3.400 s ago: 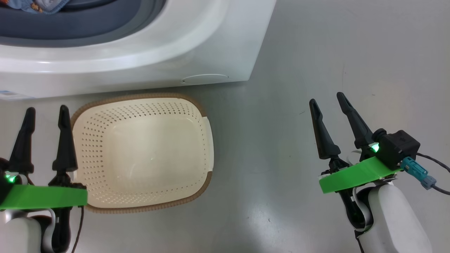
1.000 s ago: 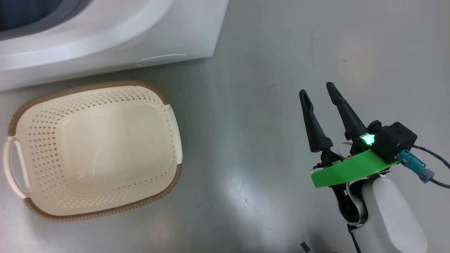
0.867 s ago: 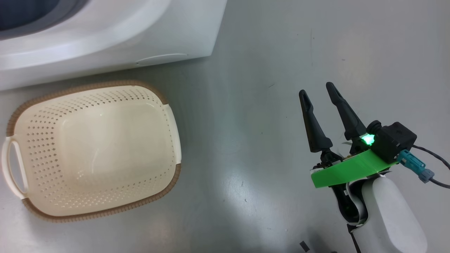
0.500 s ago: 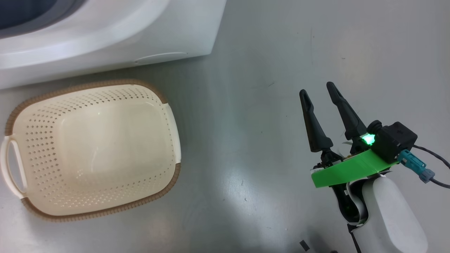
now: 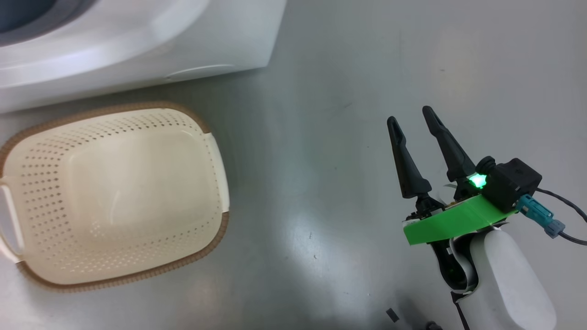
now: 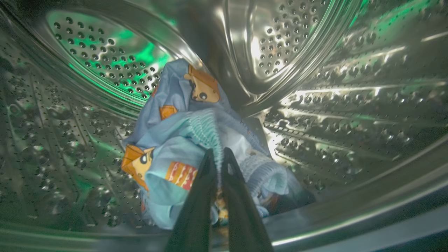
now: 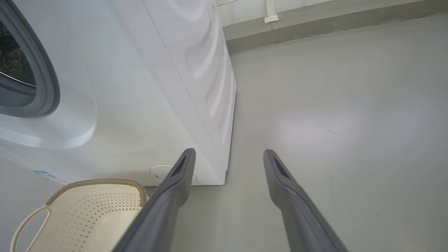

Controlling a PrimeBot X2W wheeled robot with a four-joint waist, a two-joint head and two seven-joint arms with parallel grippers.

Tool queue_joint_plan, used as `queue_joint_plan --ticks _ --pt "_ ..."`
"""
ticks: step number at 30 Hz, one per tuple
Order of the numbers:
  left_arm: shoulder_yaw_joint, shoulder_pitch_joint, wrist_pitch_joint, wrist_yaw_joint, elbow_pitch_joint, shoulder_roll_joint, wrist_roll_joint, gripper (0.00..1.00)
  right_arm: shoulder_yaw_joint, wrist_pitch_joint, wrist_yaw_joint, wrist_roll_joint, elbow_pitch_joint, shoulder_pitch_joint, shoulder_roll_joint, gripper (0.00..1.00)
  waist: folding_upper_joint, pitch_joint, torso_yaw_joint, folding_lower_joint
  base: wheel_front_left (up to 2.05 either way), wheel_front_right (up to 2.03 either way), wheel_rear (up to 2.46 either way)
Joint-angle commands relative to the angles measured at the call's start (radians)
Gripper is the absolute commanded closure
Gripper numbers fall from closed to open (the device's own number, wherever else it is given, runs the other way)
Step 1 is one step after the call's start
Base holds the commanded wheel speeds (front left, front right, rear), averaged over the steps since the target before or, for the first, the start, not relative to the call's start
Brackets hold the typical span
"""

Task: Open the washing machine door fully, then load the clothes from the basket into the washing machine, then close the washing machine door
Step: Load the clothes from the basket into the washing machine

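Soft blue bear-print clothes (image 6: pixel 175 119) lie in the perforated steel drum (image 6: pixel 315 105) of the big white front-loading washing machine (image 5: pixel 137 46). The left gripper (image 6: pixel 217 154) is clenched on their ribbed hem. The cream perforated plastic basket (image 5: pixel 114 106) sits just in front of the machine. The right gripper (image 5: pixel 409 115) is released, off the machine's right corner.

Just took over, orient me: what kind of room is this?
Likely a laundry area or test room: a white front-loading washing machine stands on a bare grey floor, a perforated basket in front of it, printed clothes inside its steel drum.
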Motion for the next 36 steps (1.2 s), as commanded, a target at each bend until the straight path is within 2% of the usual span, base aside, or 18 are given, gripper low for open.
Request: queue_joint_plan --ticks 1,3,11,25,33,34,35,36 --pt "0.022 -0.031 -0.01 -0.008 -0.021 0.054 -0.017 1.0 0.028 -0.012 0.002 0.014 -0.027 0.008 0.008 0.0 -0.0001 0.01 -0.013 0.0 0.0 0.0 0.0" --pt "0.03 -0.077 -0.012 -0.03 -0.002 0.06 -0.048 1.0 0.032 -0.012 0.002 0.021 -0.032 0.005 0.008 0.0 -0.0001 0.025 -0.03 0.0 0.0 0.0 0.0" --pt "0.004 -0.188 0.028 -0.056 0.02 0.111 -0.077 1.0 0.027 -0.012 0.002 0.044 -0.056 0.002 0.008 0.0 -0.0001 0.079 -0.072 0.0 0.0 0.0 0.0" --pt "-0.131 -0.334 0.05 -0.061 0.036 0.24 -0.179 1.0 0.077 -0.012 0.002 0.108 -0.078 -0.022 0.008 0.0 -0.0001 0.155 -0.168 0.0 0.0 0.0 0.0" --pt "-0.146 -0.368 0.028 -0.061 0.116 0.251 -0.221 1.0 0.069 -0.012 0.002 0.11 -0.077 -0.021 0.008 0.0 -0.0001 0.156 -0.176 0.0 0.0 0.0 0.0" --pt "-0.149 -0.369 0.022 -0.061 0.125 0.253 -0.219 0.11 0.068 -0.012 0.002 0.11 -0.077 -0.021 0.008 0.0 -0.0001 0.156 -0.176 0.0 0.0 0.0 0.0" --pt "-0.146 -0.37 0.025 -0.061 0.138 0.25 -0.227 0.0 0.067 -0.012 0.002 0.11 -0.078 -0.022 0.008 0.0 -0.0001 0.155 -0.175 0.0 0.0 0.0 0.0" --pt "-0.148 -0.371 0.022 -0.061 0.145 0.249 -0.232 0.0 0.065 -0.012 0.002 0.109 -0.078 -0.022 0.008 0.0 -0.0001 0.154 -0.173 0.0 0.0 0.0 0.0"
